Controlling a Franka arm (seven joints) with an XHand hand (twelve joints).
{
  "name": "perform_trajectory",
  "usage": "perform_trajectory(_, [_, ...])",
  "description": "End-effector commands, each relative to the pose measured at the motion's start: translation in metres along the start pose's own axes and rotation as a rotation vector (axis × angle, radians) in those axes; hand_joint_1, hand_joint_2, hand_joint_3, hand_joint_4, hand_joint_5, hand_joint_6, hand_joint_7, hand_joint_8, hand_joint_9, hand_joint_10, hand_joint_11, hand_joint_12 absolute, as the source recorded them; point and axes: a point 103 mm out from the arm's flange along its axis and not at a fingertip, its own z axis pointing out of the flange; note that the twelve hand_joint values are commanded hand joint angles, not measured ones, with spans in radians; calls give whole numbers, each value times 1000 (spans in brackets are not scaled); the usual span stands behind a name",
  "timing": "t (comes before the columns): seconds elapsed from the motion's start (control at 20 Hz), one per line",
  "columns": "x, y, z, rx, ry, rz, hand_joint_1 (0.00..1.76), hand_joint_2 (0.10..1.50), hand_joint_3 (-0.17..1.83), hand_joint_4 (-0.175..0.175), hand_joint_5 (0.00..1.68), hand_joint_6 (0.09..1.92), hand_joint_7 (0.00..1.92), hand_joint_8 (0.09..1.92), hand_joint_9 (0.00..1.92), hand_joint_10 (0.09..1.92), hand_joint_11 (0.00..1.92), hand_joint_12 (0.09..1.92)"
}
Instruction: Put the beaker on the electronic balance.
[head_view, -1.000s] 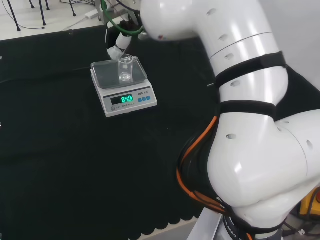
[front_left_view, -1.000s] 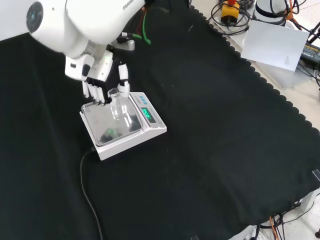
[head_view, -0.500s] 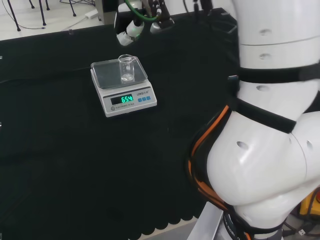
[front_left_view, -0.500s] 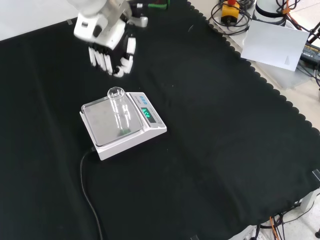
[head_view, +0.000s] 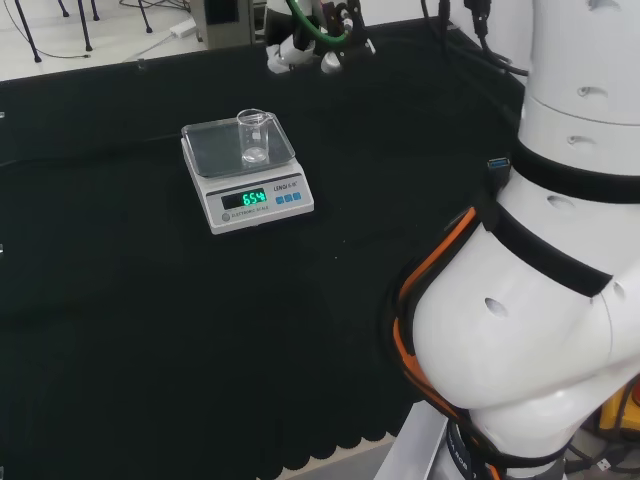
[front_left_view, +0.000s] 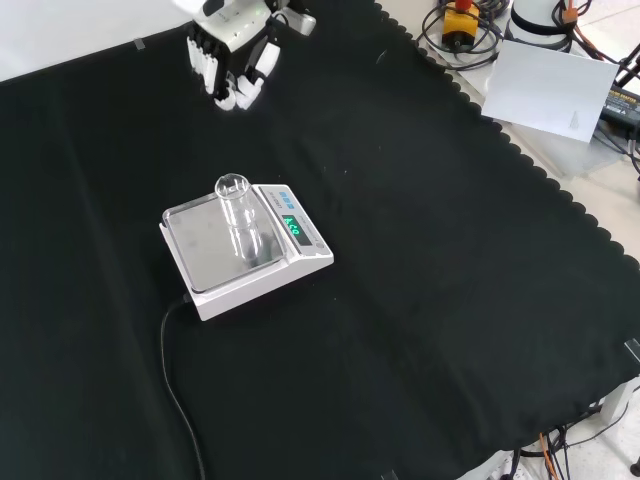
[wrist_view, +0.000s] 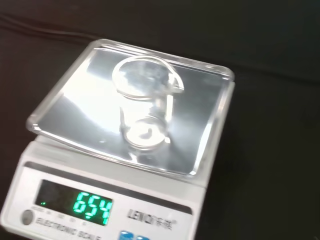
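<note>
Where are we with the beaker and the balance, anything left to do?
Placement looks done: the beaker stands upright on the pan of the balance, whose display is lit. The robot hand holds nothing and hangs above the cloth, well clear of the beaker. Nothing appears left beyond parking the arm.

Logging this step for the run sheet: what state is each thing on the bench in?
Beaker: upright on the balance pan, free of the hand.
Balance: switched on, green digits lit.
Hand: raised well beyond the balance, holding nothing, fingers relaxed.
</note>
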Motion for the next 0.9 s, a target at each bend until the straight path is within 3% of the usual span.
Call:
perform_trajectory(0.05, [-30, -56, 13, 23, 15, 230, 1176, 1147, -175, -175, 1092, 856, 1325, 761, 1360, 841, 1273, 1082])
perform_trajectory(0.5, [-40, -117, 32, -15, 109, 432, 1174, 1152, -175, -175, 1080, 878, 1314, 767, 1344, 857, 1255, 1099])
perform_trajectory(0.7, [-36, -150, 42, -44, 134, 489, 1173, 1153, -175, -175, 1078, 880, 1312, 768, 1341, 858, 1252, 1100])
perform_trajectory(0.9, [-39, -172, 48, -56, 146, 512, 1173, 1154, -175, -175, 1077, 882, 1310, 769, 1339, 859, 1251, 1102])
